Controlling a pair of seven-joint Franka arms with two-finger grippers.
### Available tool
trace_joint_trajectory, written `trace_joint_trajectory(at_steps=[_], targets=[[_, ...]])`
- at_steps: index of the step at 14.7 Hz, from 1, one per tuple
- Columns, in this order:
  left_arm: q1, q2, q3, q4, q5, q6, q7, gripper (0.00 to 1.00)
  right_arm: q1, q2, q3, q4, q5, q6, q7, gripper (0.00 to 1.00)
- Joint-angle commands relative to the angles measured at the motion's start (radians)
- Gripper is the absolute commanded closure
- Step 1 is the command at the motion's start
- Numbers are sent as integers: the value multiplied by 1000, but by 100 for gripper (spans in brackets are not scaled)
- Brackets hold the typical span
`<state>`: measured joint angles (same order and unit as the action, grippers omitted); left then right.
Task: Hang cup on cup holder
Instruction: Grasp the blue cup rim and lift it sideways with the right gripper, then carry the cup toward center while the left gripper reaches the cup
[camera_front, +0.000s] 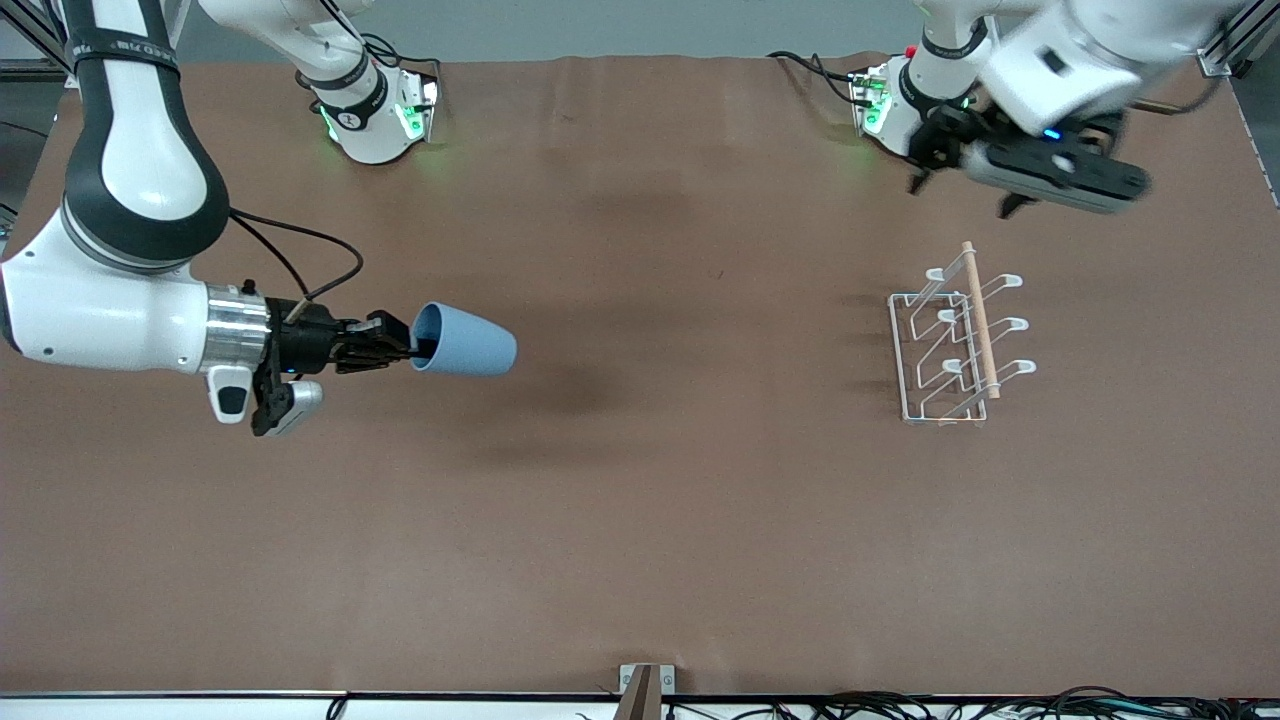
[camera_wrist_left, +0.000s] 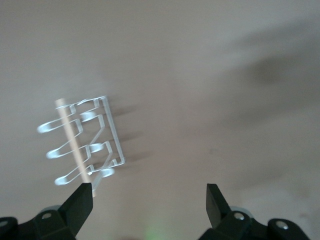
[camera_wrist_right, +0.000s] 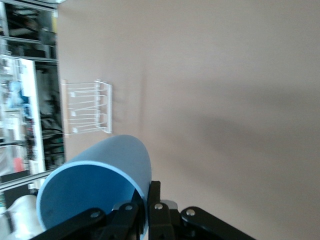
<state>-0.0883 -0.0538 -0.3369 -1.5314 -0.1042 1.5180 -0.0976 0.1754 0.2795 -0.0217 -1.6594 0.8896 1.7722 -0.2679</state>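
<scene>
My right gripper (camera_front: 408, 349) is shut on the rim of the light-blue cup (camera_front: 464, 341) and holds it on its side in the air, over the table toward the right arm's end. In the right wrist view the cup (camera_wrist_right: 95, 187) fills the lower part, one finger inside the rim and one outside. The white wire cup holder (camera_front: 958, 335) with its wooden dowel stands on the table toward the left arm's end; it also shows in the right wrist view (camera_wrist_right: 87, 107) and the left wrist view (camera_wrist_left: 82, 142). My left gripper (camera_wrist_left: 149, 192) is open and empty, up in the air near its base.
The brown table cover (camera_front: 680, 500) stretches between the cup and the cup holder with nothing on it. A small bracket (camera_front: 645, 685) sits at the table edge nearest the front camera. Cables run along that edge.
</scene>
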Motion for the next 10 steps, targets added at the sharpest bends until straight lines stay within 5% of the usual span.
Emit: trace_joint_trajectory(at_steps=[1,5,10], targets=[[-76,37,-53,48,-3,57,4,0,32,-17,-7,-22,121,-5,-1,100],[-209,126,-109,102,0,131,38,0,73,1,-7,-19,308,-4,3,100],[-284,201,-111,159,5,267,206,0,136,44,-7,-16,422,-7,3,100]])
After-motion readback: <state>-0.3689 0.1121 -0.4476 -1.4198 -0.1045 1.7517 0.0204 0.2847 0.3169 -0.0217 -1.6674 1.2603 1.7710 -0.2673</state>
